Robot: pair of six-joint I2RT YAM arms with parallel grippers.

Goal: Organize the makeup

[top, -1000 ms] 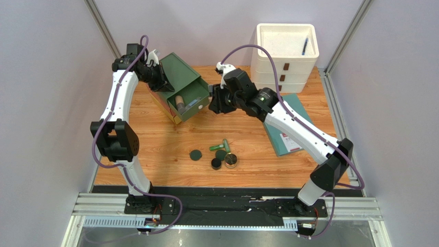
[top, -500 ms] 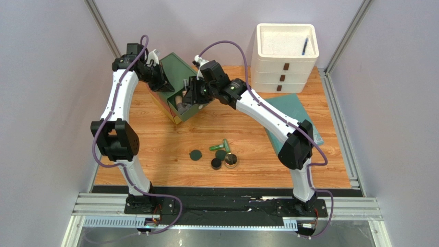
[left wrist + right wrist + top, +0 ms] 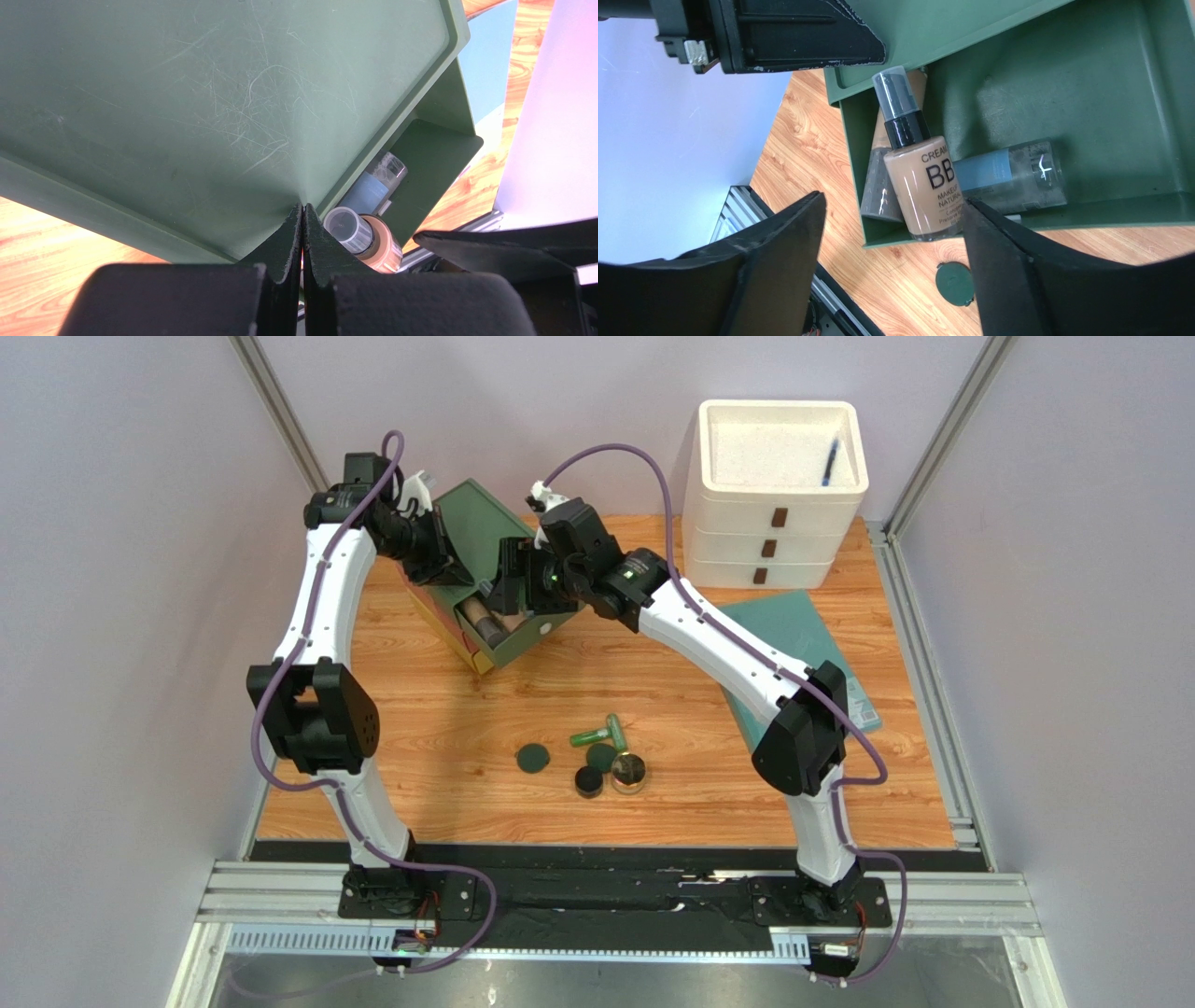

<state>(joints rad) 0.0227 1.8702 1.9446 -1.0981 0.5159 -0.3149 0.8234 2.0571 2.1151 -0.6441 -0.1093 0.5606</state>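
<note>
Right gripper (image 3: 894, 203): jaws wide, empty, over BB bottle (image 3: 927, 185) lying in drawer (image 3: 1053, 91). Left gripper (image 3: 302, 210): closed, tips against box (image 3: 210, 105).

The left arm (image 3: 326, 602) rises and bends forward, the left gripper (image 3: 302, 234) at its end with jaws pressed flat together. The right arm (image 3: 716, 637) stretches leftward across the surface, the right gripper (image 3: 892, 210) angled down, jaws spread wide.
</note>
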